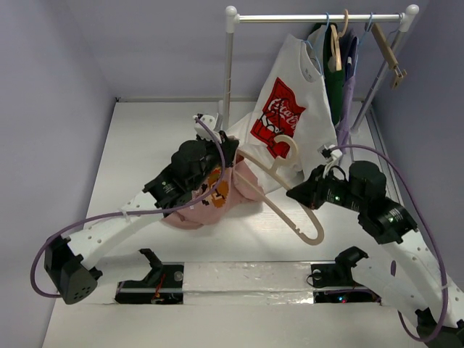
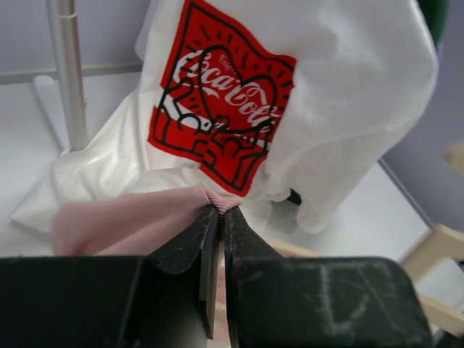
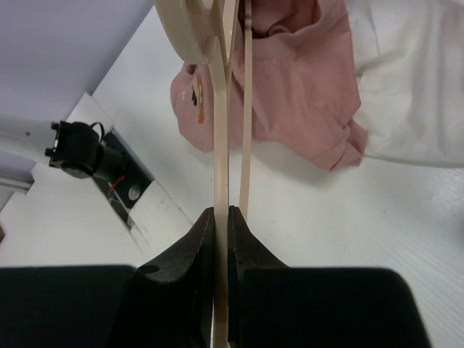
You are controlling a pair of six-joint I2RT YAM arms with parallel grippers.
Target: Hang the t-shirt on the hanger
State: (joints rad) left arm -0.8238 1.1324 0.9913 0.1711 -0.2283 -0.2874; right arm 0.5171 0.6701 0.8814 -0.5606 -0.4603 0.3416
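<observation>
The dusty-pink t-shirt [image 1: 199, 206] lies bunched on the table under my left arm, its orange-brown print [image 1: 220, 190] showing. My left gripper [image 1: 230, 151] is shut on the shirt's ribbed collar edge [image 2: 221, 199] and lifts it. The cream hanger [image 1: 279, 192] slants from the shirt toward the front right, its hook [image 1: 284, 148] pointing back. My right gripper [image 1: 296, 194] is shut on the hanger's arm [image 3: 221, 145], holding it above the table. In the right wrist view the pink shirt [image 3: 297, 80] lies beyond the hanger.
A white t-shirt with a red logo [image 1: 286, 119] hangs from the clothes rail [image 1: 319, 17] at the back and drapes onto the table right behind the pink shirt. Dark garments and other hangers [image 1: 341, 65] hang at the rail's right. The rail's post [image 1: 228, 72] stands behind my left gripper.
</observation>
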